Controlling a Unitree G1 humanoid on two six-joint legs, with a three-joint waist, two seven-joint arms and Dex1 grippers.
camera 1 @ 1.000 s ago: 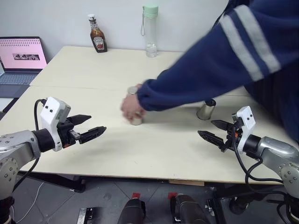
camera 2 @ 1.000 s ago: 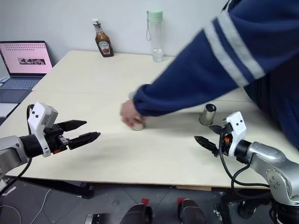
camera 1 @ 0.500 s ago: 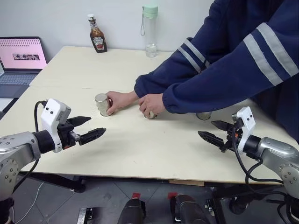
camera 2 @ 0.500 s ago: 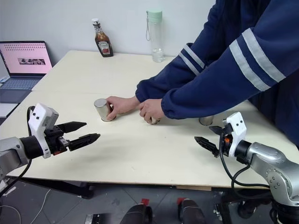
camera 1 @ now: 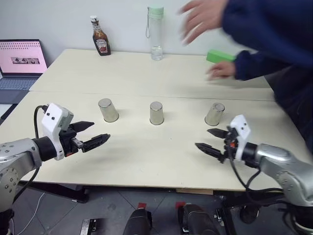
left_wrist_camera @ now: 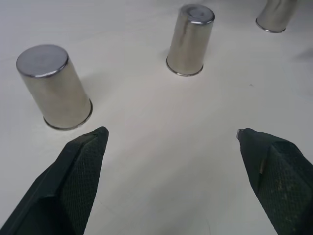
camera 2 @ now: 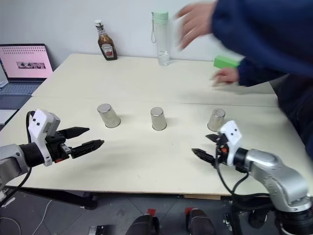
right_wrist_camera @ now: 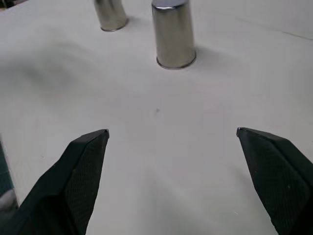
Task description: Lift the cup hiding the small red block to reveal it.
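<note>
Three alike silver cups stand upside down in a row across the table: a left cup (camera 1: 108, 110), a middle cup (camera 1: 156, 113) and a right cup (camera 1: 214, 114). The small red block is hidden, and I cannot tell which cup covers it. My left gripper (camera 1: 100, 131) hovers open and empty, nearer than the left cup (left_wrist_camera: 55, 87) and apart from it. Open and empty too, my right gripper (camera 1: 203, 138) hangs just in front of the right cup, aimed toward the middle cup (right_wrist_camera: 174, 34).
A person's hands (camera 1: 221, 71) and blue sleeves reach over the table's far right, by a long green block (camera 1: 221, 56). A ketchup bottle (camera 1: 100, 36) and a clear bottle with a green cap (camera 1: 156, 33) stand at the back edge. A laptop (camera 1: 19, 61) sits far left.
The person's hands have let go of the cups and pulled back to the far right, leaving three cups in a row. My right gripper has shifted left. The left one has stayed put.
</note>
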